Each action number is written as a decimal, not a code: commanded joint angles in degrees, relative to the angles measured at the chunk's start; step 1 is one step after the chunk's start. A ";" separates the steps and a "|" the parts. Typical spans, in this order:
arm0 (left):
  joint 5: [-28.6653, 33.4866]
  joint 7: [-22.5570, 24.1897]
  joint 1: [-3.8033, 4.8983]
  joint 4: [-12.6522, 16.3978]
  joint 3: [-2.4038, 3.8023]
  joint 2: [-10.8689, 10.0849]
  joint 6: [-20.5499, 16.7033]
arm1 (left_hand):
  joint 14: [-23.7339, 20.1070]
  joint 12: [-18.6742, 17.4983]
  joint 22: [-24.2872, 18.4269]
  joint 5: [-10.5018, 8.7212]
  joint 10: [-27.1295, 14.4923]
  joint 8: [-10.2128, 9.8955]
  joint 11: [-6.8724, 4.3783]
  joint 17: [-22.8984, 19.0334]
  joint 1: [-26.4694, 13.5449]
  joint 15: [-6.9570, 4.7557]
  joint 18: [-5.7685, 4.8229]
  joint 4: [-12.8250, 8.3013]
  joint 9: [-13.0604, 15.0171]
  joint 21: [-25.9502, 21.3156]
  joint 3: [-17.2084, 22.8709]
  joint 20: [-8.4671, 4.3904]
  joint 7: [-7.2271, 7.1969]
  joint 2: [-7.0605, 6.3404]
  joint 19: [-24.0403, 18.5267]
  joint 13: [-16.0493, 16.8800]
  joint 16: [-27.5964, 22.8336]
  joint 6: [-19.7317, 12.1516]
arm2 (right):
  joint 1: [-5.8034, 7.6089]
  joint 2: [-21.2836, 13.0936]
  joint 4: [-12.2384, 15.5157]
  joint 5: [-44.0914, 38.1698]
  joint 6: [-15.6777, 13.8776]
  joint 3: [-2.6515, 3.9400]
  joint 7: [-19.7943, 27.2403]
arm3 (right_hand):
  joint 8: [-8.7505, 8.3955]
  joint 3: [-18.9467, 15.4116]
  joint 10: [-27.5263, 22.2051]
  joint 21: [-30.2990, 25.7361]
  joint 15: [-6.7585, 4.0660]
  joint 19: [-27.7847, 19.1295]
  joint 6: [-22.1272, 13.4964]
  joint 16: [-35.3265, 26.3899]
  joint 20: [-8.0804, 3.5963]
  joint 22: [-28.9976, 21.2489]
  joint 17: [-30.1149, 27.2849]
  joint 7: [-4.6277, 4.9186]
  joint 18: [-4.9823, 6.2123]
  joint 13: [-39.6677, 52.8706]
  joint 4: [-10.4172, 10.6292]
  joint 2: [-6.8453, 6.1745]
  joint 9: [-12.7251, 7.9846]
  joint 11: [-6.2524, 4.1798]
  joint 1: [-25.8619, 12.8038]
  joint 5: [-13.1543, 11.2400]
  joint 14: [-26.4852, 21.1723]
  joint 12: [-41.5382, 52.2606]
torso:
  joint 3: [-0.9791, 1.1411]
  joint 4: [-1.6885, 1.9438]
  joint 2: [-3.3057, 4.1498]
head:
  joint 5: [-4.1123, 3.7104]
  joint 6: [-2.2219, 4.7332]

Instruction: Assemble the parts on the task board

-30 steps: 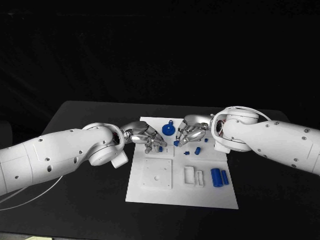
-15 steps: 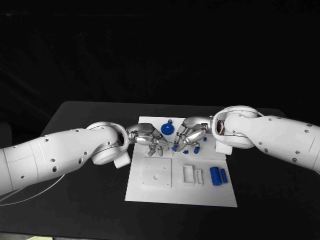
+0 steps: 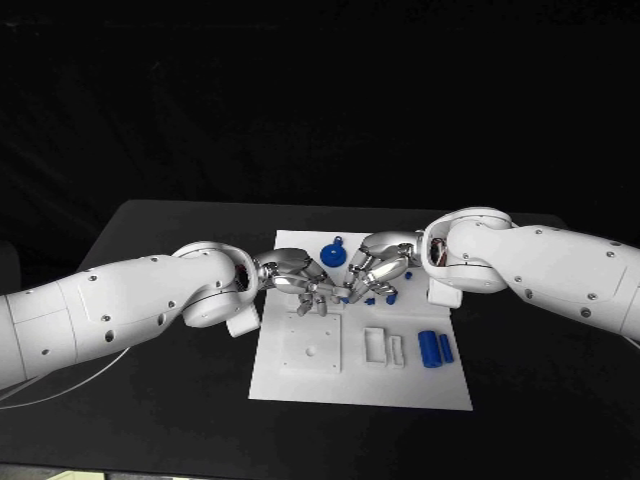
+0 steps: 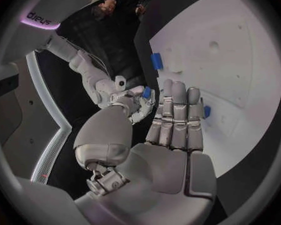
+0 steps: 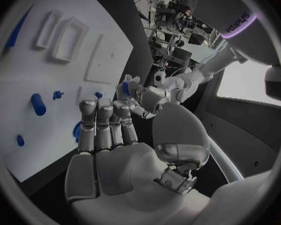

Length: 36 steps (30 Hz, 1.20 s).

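Both hands meet over the far half of the task board [image 3: 299,385], with the fingertips close to each other. The left hand [image 3: 294,278] reaches from its side toward the middle of the board, and its fingers [image 4: 176,112] lie straight and side by side in the left wrist view. A small blue part [image 4: 207,111] shows just beside these fingers, at their edge, but I cannot tell if the hand holds it or if it only lies on the board behind them. So the state of the left hand I cannot tell.

The right hand [image 3: 376,268] is just opposite, its fingers pointing down at the board. In the right wrist view its fingers [image 5: 104,122] are also straight and together, and a blue piece [image 5: 77,131] is seen just beside them; whether it is grasped I cannot tell.

Beyond the two hands, at the far edge of the board, there is a round blue part [image 3: 333,257]. Near the fingertips of the right hand several small blue parts [image 3: 391,296] stand on the board. On the near side of the right hand, well apart from it, two blue cylinders [image 3: 436,349] lie next to each other, and beside them two white rectangular pieces [image 3: 385,347]. On the near side of the left hand a square white plate [image 3: 310,351] sits on the board.
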 commanded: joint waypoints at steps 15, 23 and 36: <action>6.75 1.54 0.02 0.40 0.01 0.16 2.69 | 0.28 -0.03 1.14 0.52 0.02 1.14 -0.05 0.02 26.13 -0.07 0.53 11.38 -3.14 -0.66 -16.64 -2.19 0.08 7.81 0.61 -0.73 -0.76 0.26 | 0.03 0.68 0.05 0.96 1.89 0.05 0.54 | 0.15 -0.48 -0.51 0.21 0.09 -0.45 0.14 0.22 0.16 0.04 0.08 0.49 2.71 0.11 -0.05 0.54 0.11 -0.13 0.03 0.56 -0.51 0.22 | -0.02 0.01 0.02 | 0.01 -0.34; 5.69 1.41 0.02 0.43 0.01 0.12 4.52 | 0.18 -0.43 1.13 0.08 1.24 2.79 -0.40 0.06 32.63 -0.33 0.23 11.34 -2.78 -0.72 -12.69 -2.20 -0.67 7.63 0.55 -1.14 -0.83 2.53 | 0.03 0.73 -0.45 0.93 1.91 0.05 0.37 | 0.14 -0.55 -0.54 0.22 0.10 -0.48 0.11 0.22 0.18 0.04 0.09 0.50 2.71 0.14 -0.04 0.61 0.11 -0.12 0.02 0.62 -0.54 0.22 | 0.01 0.03 0.01 | -0.05 -0.50; 13.86 0.47 0.03 -0.11 0.02 0.06 5.18 | -0.11 -1.67 1.13 13.56 2.46 3.20 -0.36 0.06 25.47 -0.31 -0.40 11.43 -3.28 -1.09 -10.60 -2.42 -0.77 1.78 0.16 -1.88 -1.05 2.79 | 0.03 0.85 -0.46 0.32 2.15 0.05 0.19 | 0.13 -0.62 -0.59 0.25 0.12 -0.53 0.11 0.24 0.20 0.04 0.12 0.51 2.71 0.20 -0.08 0.66 0.11 -0.11 0.08 0.75 -0.58 0.24 | 0.03 -0.03 0.03 | -0.12 -0.51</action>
